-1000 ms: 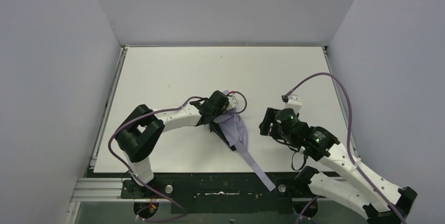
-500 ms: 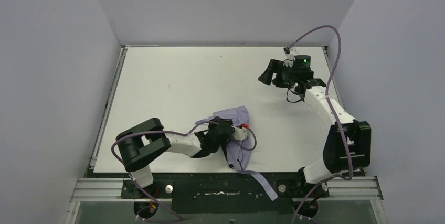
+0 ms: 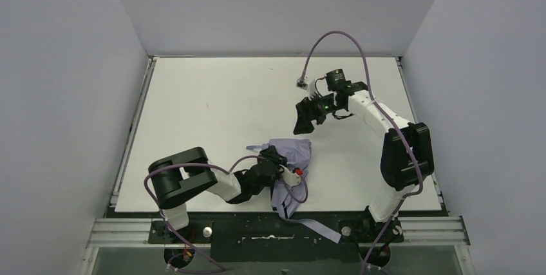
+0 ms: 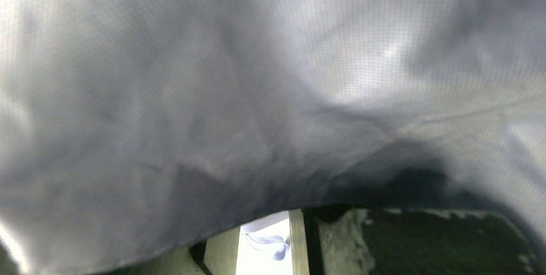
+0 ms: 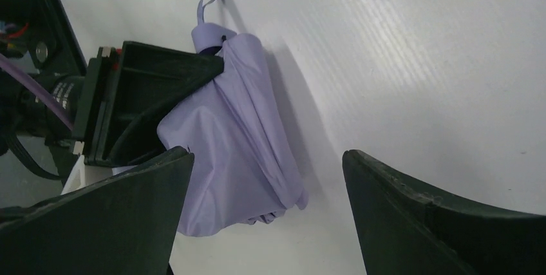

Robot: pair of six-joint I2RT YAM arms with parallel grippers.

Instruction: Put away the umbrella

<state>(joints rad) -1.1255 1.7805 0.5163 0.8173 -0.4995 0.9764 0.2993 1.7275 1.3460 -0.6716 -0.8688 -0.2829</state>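
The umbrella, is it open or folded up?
Folded up, though loosely: the umbrella lies as a narrow bundle, its lavender fabric bunched and baggy, not spread into a canopy.

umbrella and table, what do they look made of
Umbrella: thin woven synthetic cloth, probably nylon or polyester, with a slight sheen; it shows a fine weave grain and soft folds.
Table: white ribbed sheet, possibly corrugated plastic, semi-gloss; fine parallel lines catch the glare.
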